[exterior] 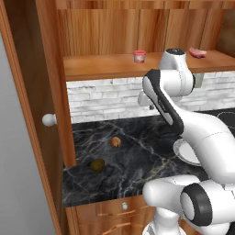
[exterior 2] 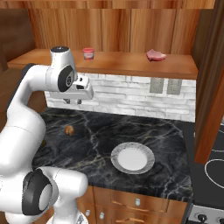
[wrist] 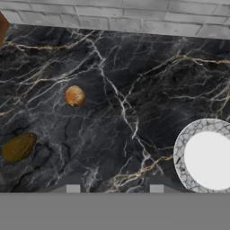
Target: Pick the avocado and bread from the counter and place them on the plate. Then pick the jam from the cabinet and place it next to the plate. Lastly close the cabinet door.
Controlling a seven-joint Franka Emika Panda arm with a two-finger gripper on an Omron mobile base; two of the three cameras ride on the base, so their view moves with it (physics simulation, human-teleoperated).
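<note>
Risk notes, left to right. Avocado (wrist: 18,147) lower left of hand view, bread (wrist: 75,96) up-right of it, both loose on surface (wrist: 134,81); round shapes likely roll if nudged. Pincer (wrist: 112,187) wide, empty, high above; need not widen before descent. Plate (wrist: 207,157) lower right, bare. Jam (exterior: 139,56) on cabinet (exterior: 110,27) shelf, near edge.

counter (wrist: 134,90) glossy black marble; cabinet (exterior: 110,27) grained wood; wall (exterior 2: 131,98) above counter pale rough brick
</note>
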